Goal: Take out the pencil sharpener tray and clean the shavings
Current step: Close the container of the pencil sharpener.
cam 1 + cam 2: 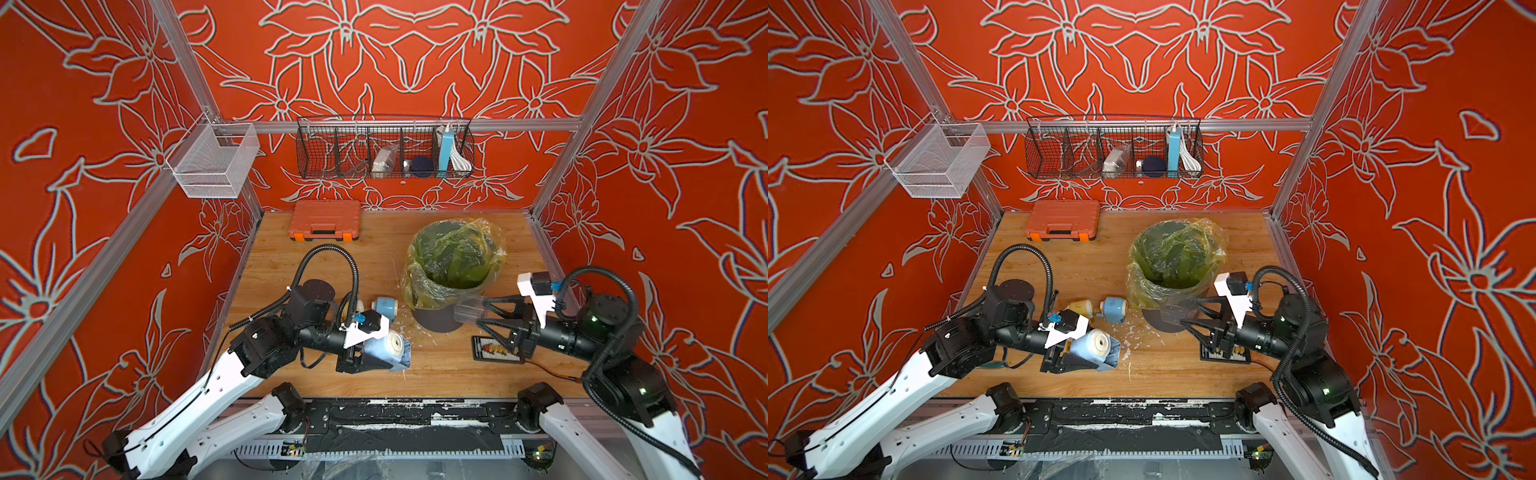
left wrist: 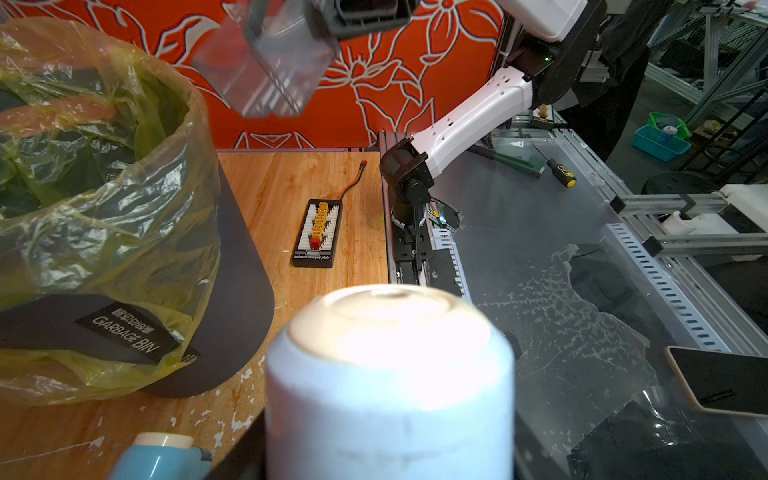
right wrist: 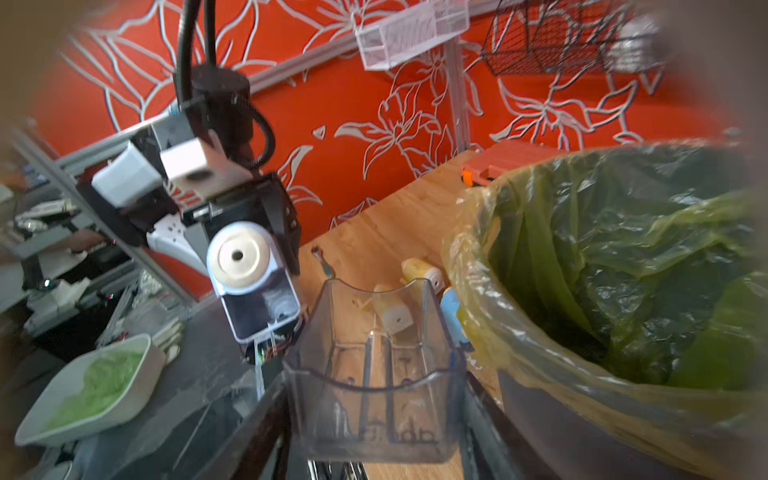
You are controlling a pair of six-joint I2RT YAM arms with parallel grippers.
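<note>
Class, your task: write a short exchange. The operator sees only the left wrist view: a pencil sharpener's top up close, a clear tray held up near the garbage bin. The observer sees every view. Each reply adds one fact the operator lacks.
Operator: Is the slot in my pencil sharpener empty?
Observer: Yes. The right wrist view shows the pencil sharpener with an open, trayless slot under its pencil hole.
Operator: Is the tray over the garbage bin's mouth?
Observer: Seemingly not. In a top view the right gripper holds the tray by the bin's near wall.
Operator: Any sharpener besides the blue sharpener?
Observer: A yellow sharpener lies beside it.
</note>
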